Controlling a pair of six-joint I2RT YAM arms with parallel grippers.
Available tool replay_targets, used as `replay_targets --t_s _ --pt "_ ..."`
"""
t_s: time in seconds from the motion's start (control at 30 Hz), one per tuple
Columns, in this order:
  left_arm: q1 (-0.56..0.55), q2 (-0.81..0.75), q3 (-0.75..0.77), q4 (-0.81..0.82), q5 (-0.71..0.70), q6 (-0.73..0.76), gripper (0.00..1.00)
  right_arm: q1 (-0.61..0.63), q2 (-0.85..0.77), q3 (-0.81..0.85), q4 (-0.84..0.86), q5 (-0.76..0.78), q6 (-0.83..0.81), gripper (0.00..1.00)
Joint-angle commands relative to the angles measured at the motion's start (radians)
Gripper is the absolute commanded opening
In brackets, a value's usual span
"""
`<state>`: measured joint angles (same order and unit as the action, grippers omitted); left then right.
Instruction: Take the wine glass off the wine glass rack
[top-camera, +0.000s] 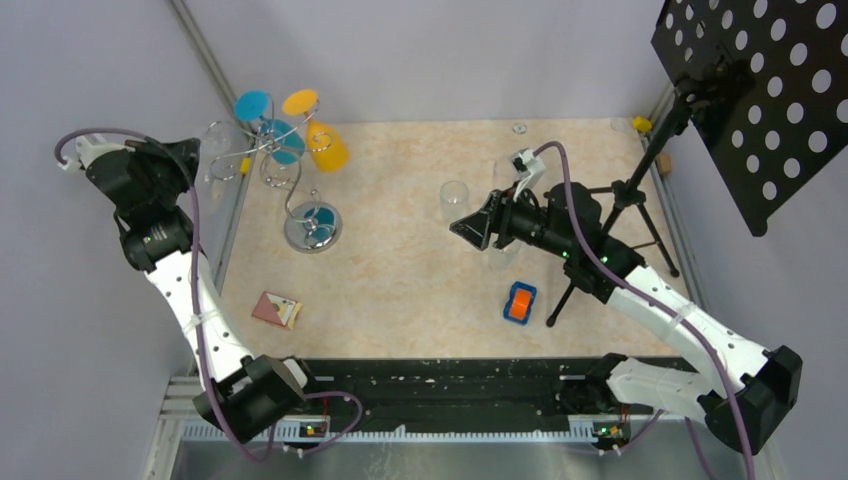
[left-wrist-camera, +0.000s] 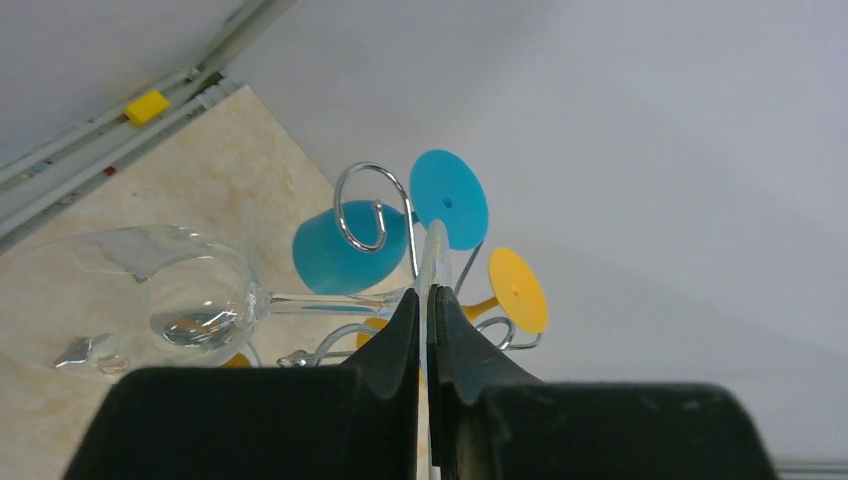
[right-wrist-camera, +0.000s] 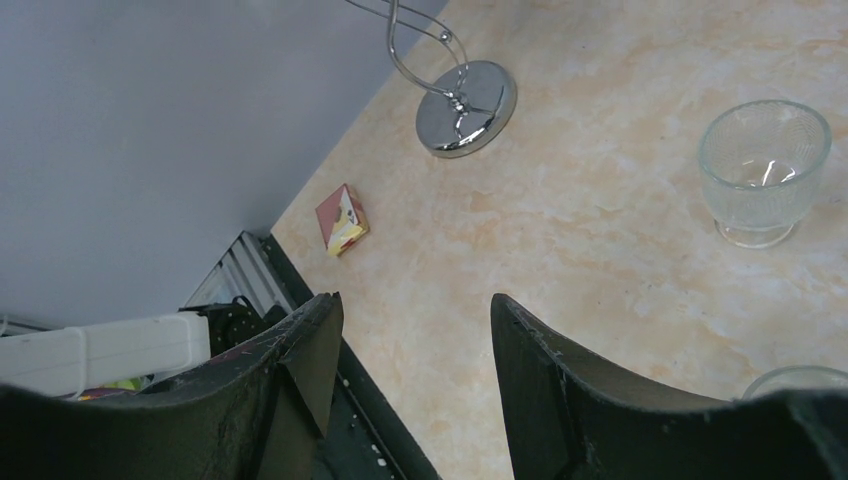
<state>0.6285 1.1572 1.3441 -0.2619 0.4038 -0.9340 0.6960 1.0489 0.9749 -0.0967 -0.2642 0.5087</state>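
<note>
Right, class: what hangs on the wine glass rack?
A blue glass and an orange glass hang on the wine glass rack; a clear wine glass lies beside them, foot pinched by the left tool. Whether its stem is in an arm is covered by the tool.

One wine glass rack (top-camera: 290, 232); three wine glasses: blue glass (top-camera: 285, 142), yellow glass (top-camera: 328, 148), clear glass (left-wrist-camera: 200, 300); three clear vessels (right-wrist-camera: 762, 165) (right-wrist-camera: 803, 380); one red carton (top-camera: 275, 310); one orange block (top-camera: 519, 302); one tripod (top-camera: 625, 192).
</note>
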Motion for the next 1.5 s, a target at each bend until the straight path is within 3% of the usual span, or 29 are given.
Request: replay_targets --t_s 0.0,0.37,0.7,0.93,1.13,1.27,1.47 --pt "0.01 -0.07 0.016 -0.001 -0.114 0.098 0.0 -0.007 -0.026 0.0 0.035 -0.013 0.01 0.58" --pt "0.011 -0.188 0.149 -0.184 -0.263 0.237 0.0 -0.007 -0.031 0.014 0.028 -0.017 0.031 0.58" --pt "0.003 -0.211 0.382 -0.286 -0.098 0.201 0.0 -0.007 -0.021 0.038 0.03 -0.03 0.043 0.58" --pt "-0.063 -0.216 0.335 -0.086 0.221 -0.066 0.0 -0.007 -0.053 0.0 0.125 -0.068 0.035 0.62" --pt "-0.107 -0.2 0.265 0.186 0.386 -0.348 0.0 -0.007 -0.077 -0.02 0.176 -0.079 0.014 0.62" --pt "-0.172 -0.196 0.167 0.369 0.415 -0.516 0.0 -0.006 -0.141 -0.095 0.398 -0.097 0.023 0.62" --pt "-0.377 -0.185 0.119 0.421 0.396 -0.564 0.0 -0.001 -0.124 -0.096 0.575 -0.123 -0.006 0.63"
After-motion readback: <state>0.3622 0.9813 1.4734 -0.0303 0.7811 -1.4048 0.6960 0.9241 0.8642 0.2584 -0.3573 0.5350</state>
